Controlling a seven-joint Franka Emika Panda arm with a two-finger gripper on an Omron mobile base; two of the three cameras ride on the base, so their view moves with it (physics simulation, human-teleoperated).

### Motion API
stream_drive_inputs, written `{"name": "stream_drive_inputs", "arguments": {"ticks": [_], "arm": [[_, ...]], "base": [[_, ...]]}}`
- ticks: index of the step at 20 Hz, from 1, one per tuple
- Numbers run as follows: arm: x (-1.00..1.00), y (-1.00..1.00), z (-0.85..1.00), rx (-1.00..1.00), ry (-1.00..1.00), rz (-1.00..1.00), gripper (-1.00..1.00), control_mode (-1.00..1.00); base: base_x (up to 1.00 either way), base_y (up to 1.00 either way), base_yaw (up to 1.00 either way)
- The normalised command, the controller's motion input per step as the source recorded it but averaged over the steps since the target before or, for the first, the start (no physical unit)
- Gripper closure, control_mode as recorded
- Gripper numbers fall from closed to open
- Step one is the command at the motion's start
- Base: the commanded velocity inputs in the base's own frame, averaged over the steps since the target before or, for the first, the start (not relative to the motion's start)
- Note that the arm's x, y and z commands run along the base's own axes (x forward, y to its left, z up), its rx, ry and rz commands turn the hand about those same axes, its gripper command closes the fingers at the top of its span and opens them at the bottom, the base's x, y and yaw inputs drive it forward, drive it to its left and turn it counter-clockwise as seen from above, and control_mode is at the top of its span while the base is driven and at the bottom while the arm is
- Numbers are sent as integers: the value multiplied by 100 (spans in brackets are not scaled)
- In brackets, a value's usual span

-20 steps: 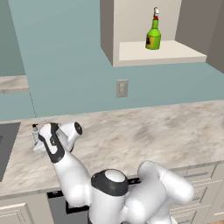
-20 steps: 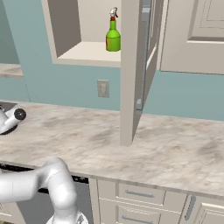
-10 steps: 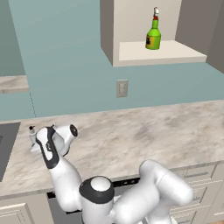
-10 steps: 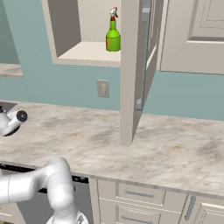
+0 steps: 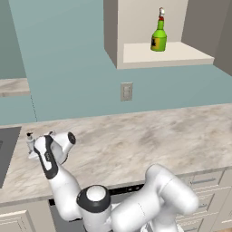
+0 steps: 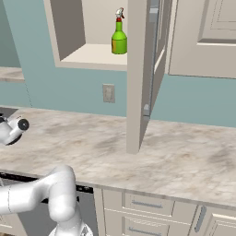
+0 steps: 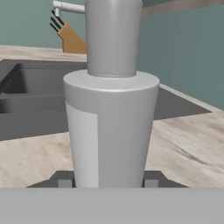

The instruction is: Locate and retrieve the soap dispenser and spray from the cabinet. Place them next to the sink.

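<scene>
The soap dispenser [image 7: 111, 127], a grey cylinder with a narrower pump neck, stands upright right in front of the hand camera. My gripper [image 7: 109, 181] is shut on it, one fingertip [image 7: 64, 180] against each side of its base. In the left base view the gripper [image 5: 35, 147] holds the soap dispenser [image 5: 30, 140] low over the worktop, just right of the dark sink [image 5: 7, 147]. The sink [image 7: 35, 96] lies right behind the bottle. The green spray [image 5: 158, 37] stands on the shelf of the cabinet [image 5: 167, 54], also seen as the spray [image 6: 119, 38] in the cabinet [image 6: 92, 54].
The cabinet's open door [image 6: 140, 78] juts out over the beige marbled worktop [image 5: 149, 136]. A wall outlet [image 5: 126, 92] sits below the cabinet. A knife block [image 7: 70, 39] stands beyond the sink. Drawers [image 6: 147, 205] run under the worktop's front edge.
The arm has swung a little further left, carrying the soap dispenser closer to the sink's edge. The spray has not moved.
</scene>
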Motion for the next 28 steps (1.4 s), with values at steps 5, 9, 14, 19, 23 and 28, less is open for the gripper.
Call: {"name": "stream_drive_inputs", "arguments": {"ticks": [5,9,14,19,23,28], "arm": [[22,23,-35,2,0,1,100,-100],[17,22,-39,3,0,1,100,-100],[7,7,-48,7,-2,1,100,-100],[5,5,-43,6,0,2,-100,-100],[1,0,-14,2,0,3,-100,-100],[0,-1,-7,1,0,2,-100,-100]], "base": [[0,0,0],[0,0,0],[0,0,0],[0,0,0],[0,0,0],[0,0,0]]}}
